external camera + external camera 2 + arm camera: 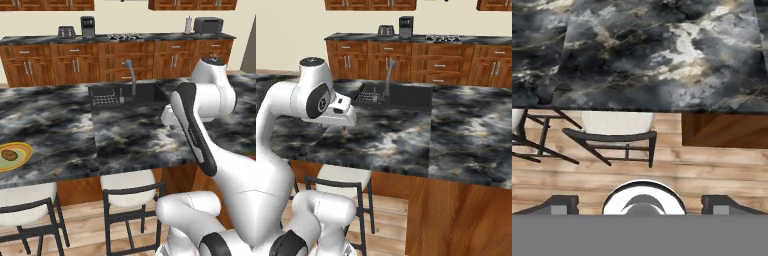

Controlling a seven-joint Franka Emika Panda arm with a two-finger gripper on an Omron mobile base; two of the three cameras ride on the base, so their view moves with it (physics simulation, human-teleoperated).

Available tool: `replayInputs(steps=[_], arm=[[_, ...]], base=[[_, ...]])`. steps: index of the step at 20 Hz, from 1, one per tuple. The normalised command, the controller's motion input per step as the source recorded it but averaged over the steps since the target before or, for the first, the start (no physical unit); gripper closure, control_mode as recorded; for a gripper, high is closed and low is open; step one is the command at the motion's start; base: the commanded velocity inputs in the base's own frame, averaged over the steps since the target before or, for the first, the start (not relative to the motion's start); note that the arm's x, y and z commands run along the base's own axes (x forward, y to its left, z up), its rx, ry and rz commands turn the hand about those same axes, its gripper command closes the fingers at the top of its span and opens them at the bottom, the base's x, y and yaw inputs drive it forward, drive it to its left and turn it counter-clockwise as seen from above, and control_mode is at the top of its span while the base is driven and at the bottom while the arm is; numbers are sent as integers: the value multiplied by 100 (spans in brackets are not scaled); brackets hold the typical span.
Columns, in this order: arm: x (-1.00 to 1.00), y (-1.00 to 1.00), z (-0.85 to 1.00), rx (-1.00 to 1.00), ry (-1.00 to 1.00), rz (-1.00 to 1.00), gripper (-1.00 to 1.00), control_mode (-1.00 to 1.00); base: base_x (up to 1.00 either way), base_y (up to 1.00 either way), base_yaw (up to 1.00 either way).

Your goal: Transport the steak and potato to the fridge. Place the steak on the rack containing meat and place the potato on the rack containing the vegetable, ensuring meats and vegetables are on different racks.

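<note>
One plate (pixel 12 156), yellow-green, is cut off at the left edge of the left base view on the dark marbled counter (pixel 130 135); the potato (pixel 9 154), a small brown oval, lies on it. Gripper (pixel 640 202) spread wide, holding nothing, over a stool (pixel 614 131). No legible writing.
</note>
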Motion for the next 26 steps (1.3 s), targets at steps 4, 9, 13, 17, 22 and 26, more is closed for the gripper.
replayInputs(steps=[4, 9, 13, 17, 22, 26], arm=[[-86, 0, 26, -3, -20, 0, -100, -100], [-73, 0, 62, 0, -14, 0, -100, -100], [-59, 0, 61, 2, -7, 0, -100, -100], [-15, 0, 12, 2, 0, 0, -100, 100], [0, 0, 0, 0, 0, 0, -100, 100], [0, 0, 0, 0, 0, 0, -100, 100]], base=[[0, 0, 0], [0, 0, 0], [0, 0, 0], [-46, 8, 0], [-24, 76, 0], [0, 100, -7]])
